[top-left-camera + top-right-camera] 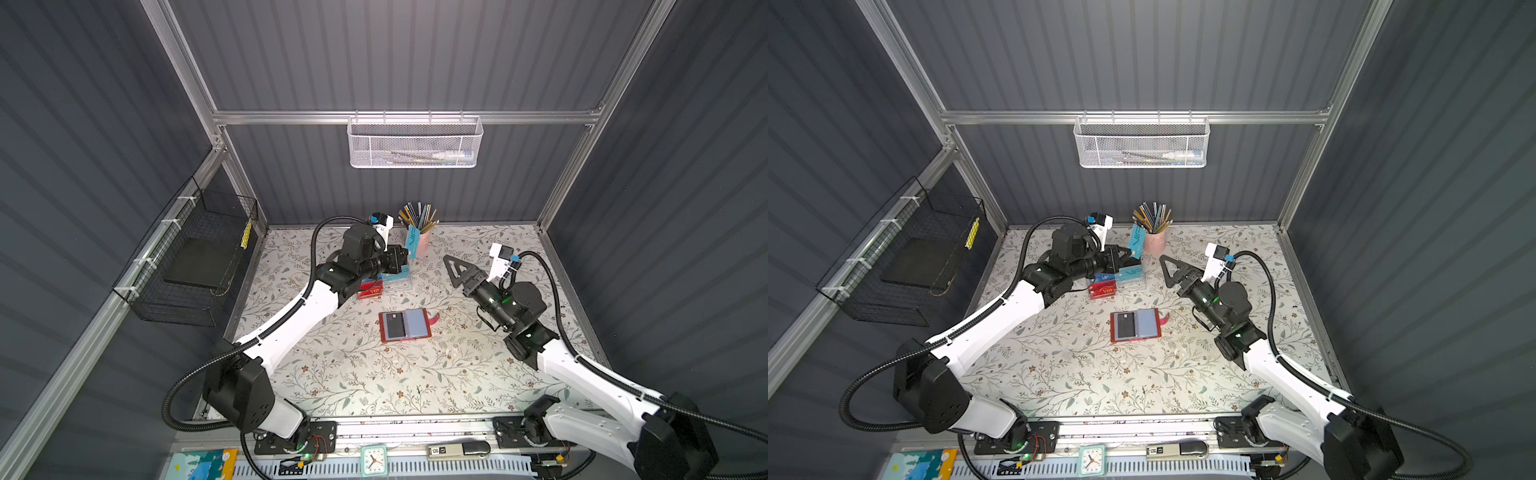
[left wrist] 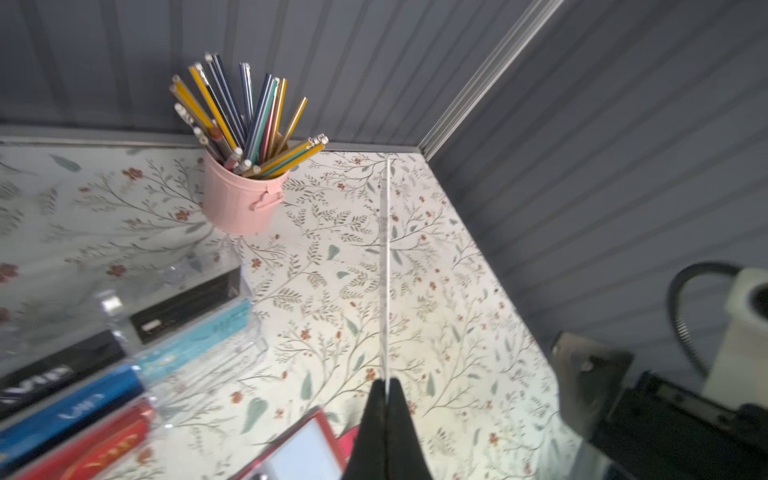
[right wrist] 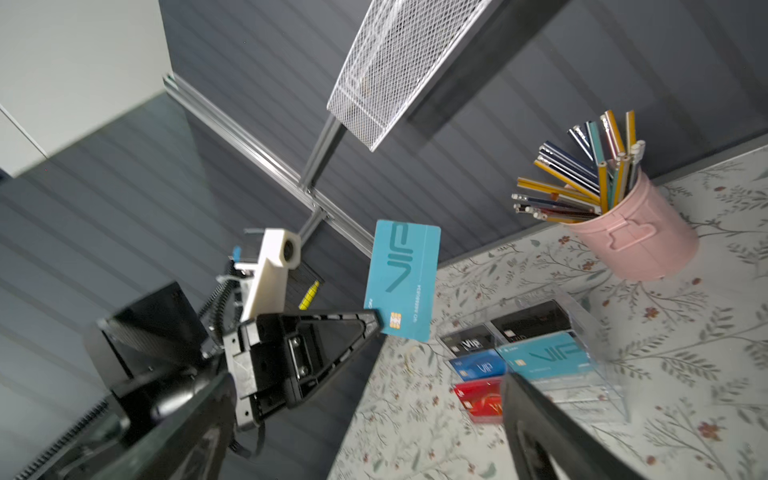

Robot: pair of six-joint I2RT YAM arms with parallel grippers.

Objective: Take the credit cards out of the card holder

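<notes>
Thin plastic teal card (image 3: 403, 282) with dark "VIP" lettering: out of its sleeve, standing upright in the air above the table. The left gripper (image 3: 376, 323) has it by the lower end near the chip, fingers pinched tight on it. In the left wrist view the card shows edge-on as a thin line rising from between the black fingertips (image 2: 374, 415).

Red leather-look booklet card holder (image 1: 405, 325): lies open and flat near the middle of the table, with its snap tab (image 1: 434, 319) sticking out on its right side. A flat black card (image 1: 395, 325) sits in the left clear sleeve. The right sleeve shows plain blue-grey.

Beyond the card holder, toward the rear wall, the teal card hangs just beside a pink metal pail (image 1: 423, 245) stuffed with pencils. A clear plastic compartmented box (image 1: 388, 282) sits between the card holder and the left gripper. It holds teal, blue, red and black cards.

Right gripper (image 1: 455, 269): off to the right of the card holder and raised above the table, fingers spread wide, nothing between them.

Surface: pale cloth (image 1: 353, 374) printed with leafy sprigs and small red-brown flowers.

Room: dark grey ribbed wall panels on three sides, in an aluminium frame.
- A white mesh basket (image 1: 415, 143) hangs on the rear rail, high above the card holder.
- A black wire basket (image 1: 195, 262) hangs on the wall far to its left.
- A small white clock (image 1: 374, 459) lies past the table's front edge, on the near side of the card holder.
</notes>
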